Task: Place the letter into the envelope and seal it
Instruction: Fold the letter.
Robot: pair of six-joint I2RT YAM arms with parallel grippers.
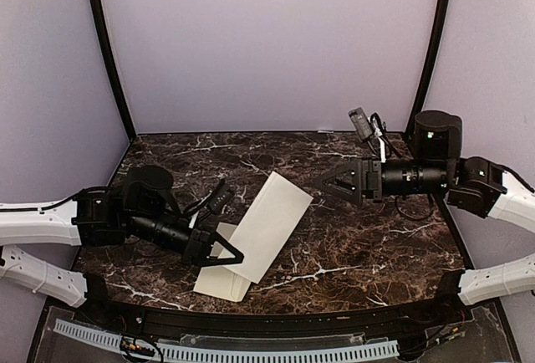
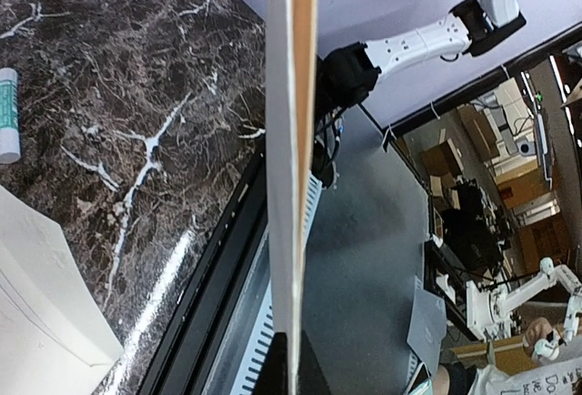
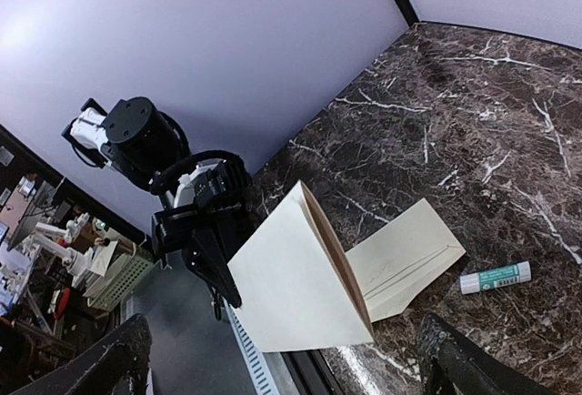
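One folded cream paper sheet (image 1: 272, 221) is pinched by the left fingers (image 1: 224, 254) near a long cream paper envelope (image 1: 219, 283); right fingers (image 1: 341, 170) gape empty.

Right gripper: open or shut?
Open: the right gripper shows its fingers wide apart in its wrist view, gripping nothing.

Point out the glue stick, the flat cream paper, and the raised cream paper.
White glue stick with green label (image 3: 494, 277): right wrist view, middle of its tube.
Flat cream paper with V-shaped lines (image 3: 409, 249): right wrist view, its upper face.
Raised cream folded paper (image 1: 267, 225): top external view, its broad face.
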